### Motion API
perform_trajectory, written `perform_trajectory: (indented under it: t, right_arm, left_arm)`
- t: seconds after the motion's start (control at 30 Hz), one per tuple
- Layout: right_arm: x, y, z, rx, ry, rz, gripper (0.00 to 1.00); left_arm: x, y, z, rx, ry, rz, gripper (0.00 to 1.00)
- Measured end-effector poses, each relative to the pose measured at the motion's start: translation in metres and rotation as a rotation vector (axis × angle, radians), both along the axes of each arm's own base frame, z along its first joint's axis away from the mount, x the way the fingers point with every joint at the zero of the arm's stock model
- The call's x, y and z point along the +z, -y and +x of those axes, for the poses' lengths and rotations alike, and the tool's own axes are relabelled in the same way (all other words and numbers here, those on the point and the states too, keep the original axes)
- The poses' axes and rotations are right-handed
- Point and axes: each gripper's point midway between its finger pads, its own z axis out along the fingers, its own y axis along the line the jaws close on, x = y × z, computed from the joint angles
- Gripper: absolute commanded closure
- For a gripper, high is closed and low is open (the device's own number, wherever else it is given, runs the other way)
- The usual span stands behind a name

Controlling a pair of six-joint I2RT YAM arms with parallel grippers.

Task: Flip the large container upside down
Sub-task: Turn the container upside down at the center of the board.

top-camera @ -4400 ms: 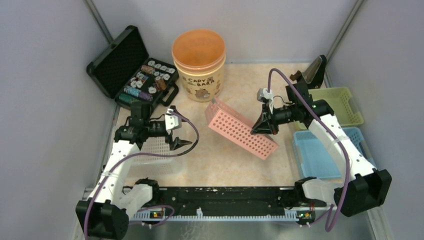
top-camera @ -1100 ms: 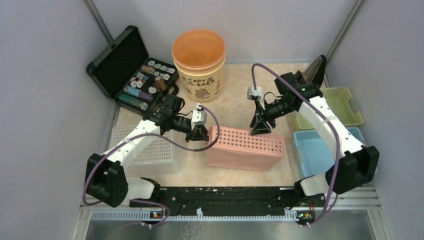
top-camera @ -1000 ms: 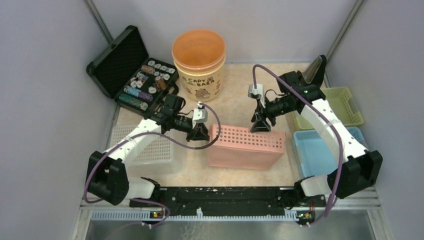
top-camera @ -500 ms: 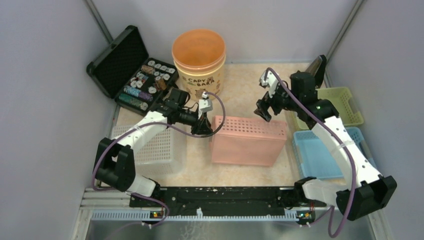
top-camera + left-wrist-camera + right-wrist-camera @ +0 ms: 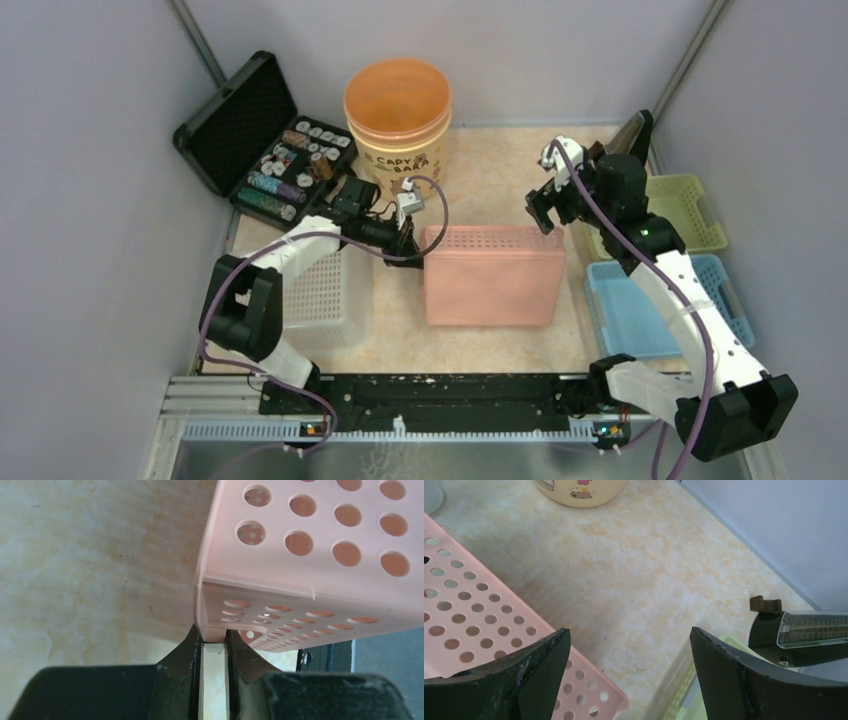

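The large container, a pink perforated basket (image 5: 492, 275), lies in the middle of the table with its plain base facing the front. My left gripper (image 5: 415, 243) is at its back left corner, shut on the rim. In the left wrist view the rim corner of the pink basket (image 5: 310, 555) sits pinched between the fingertips of the left gripper (image 5: 214, 642). My right gripper (image 5: 545, 208) hangs open above the basket's back right corner, apart from it. In the right wrist view the right gripper (image 5: 629, 632) holds nothing, and the pink basket (image 5: 464, 615) shows at lower left.
An orange-lidded tub (image 5: 398, 125) stands at the back. An open black case of chips (image 5: 265, 150) is at back left. A white basket (image 5: 315, 295) sits under the left arm. A green basket (image 5: 680, 210) and a blue basket (image 5: 650, 305) lie at the right.
The pink basket has tipped from leaning on its side to standing on one long side, base to the front. The right gripper opened, let go of it and drew up and back. The left gripper took hold.
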Motion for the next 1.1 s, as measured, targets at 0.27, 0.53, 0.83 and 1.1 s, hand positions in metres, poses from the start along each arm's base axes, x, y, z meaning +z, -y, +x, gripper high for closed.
perform_trajectory:
  t: [0.27,0.53,0.83,1.1]
  right_arm:
    - [0.003,0.005,-0.001,-0.026,0.032,0.013,0.11]
    - [-0.034,0.008,-0.002,-0.037,-0.032,-0.009,0.12]
    - [-0.054,0.008,0.001,-0.044,-0.053,-0.014,0.12]
    - [-0.062,0.008,0.0,-0.043,-0.055,-0.016,0.11]
  left_arm:
    - [-0.016,-0.01,0.015,0.105,-0.146,0.001,1.0]
    - [-0.019,-0.023,0.032,0.205,-0.228,-0.039,1.0]
    - [-0.027,-0.022,0.036,0.243,-0.308,-0.047,1.0]
    - [-0.028,-0.022,0.041,0.278,-0.318,-0.037,1.0]
